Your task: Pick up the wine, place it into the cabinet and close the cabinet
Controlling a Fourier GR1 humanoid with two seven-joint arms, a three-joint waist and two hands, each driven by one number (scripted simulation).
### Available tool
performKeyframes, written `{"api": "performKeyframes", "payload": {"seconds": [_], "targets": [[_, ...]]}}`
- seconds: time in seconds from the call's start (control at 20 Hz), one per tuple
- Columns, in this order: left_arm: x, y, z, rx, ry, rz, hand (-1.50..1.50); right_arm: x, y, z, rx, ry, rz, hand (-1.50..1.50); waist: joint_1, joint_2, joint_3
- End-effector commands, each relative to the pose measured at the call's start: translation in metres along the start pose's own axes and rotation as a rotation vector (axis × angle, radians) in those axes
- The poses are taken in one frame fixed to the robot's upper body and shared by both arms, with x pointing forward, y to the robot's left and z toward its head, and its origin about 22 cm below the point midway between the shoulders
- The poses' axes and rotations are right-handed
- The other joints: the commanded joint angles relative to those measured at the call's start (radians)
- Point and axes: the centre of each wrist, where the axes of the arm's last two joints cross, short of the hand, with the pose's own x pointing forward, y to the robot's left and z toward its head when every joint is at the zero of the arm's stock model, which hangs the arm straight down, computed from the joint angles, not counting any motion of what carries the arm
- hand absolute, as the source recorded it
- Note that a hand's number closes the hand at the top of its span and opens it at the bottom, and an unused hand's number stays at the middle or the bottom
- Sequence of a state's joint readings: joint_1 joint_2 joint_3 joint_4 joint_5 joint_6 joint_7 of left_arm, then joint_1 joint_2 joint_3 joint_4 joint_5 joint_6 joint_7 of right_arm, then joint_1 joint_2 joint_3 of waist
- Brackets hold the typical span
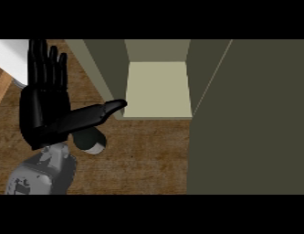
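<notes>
At the left we see the left hand (45,98), fingers straight up and thumb stretched toward the cabinet, grasping nothing. Just beneath its palm sits the wine (91,141), dark with a pale end, on the wooden counter (141,151). Moving right, the cabinet (158,89) stands open, its door (255,119) swung wide along the right side.

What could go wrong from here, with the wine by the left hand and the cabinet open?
1. The left hand has straight fingers; only its thumb lies over the wine, so the bottle could slip or roll on the counter.
2. The cabinet opening looks narrow; the bottle may strike its side walls.
3. The right hand is out of view, so closing the door may be awkward.
</notes>
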State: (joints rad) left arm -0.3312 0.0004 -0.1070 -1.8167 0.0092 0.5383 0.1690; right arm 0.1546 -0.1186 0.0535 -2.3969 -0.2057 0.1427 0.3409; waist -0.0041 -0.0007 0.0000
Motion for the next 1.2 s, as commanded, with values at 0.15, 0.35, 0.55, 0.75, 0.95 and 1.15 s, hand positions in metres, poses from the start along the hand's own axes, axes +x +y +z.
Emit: {"api": "performKeyframes", "payload": {"seconds": [0.15, 0.35, 0.55, 0.75, 0.95, 1.15], "targets": [[0.015, 0.002, 0.013, 0.019, 0.004, 0.0, -1.5, 0.013, -0.011, -0.011, -0.004, -0.02, 0.005, -1.5, 0.005, 0.0, 0.0], [0.003, -0.003, 0.029, 0.042, 0.013, -0.032, -1.5, 0.005, 0.007, -0.011, 0.012, -0.006, -0.002, -1.5, 0.003, 0.0, 0.0], [0.0, 0.004, 0.019, 0.056, 0.034, -0.062, -1.5, -0.014, 0.005, -0.012, -0.002, -0.003, -0.001, -1.5, 0.004, 0.0, 0.0], [-0.007, 0.037, 0.024, 0.101, 0.034, -0.072, -1.5, 0.028, 0.009, 0.017, 0.019, -0.003, 0.014, -1.5, 0.0, -0.001, 0.0], [-0.014, 0.052, 0.042, 0.129, 0.045, -0.095, -1.5, 0.011, 0.005, 0.002, -0.001, -0.006, -0.001, -1.5, 0.003, 0.0, 0.0], [-0.009, 0.05, 0.05, 0.136, 0.053, -0.117, -1.5, -0.004, 0.008, 0.004, -0.001, -0.008, 0.016, -1.5, 0.003, 0.0, 0.0]]}}
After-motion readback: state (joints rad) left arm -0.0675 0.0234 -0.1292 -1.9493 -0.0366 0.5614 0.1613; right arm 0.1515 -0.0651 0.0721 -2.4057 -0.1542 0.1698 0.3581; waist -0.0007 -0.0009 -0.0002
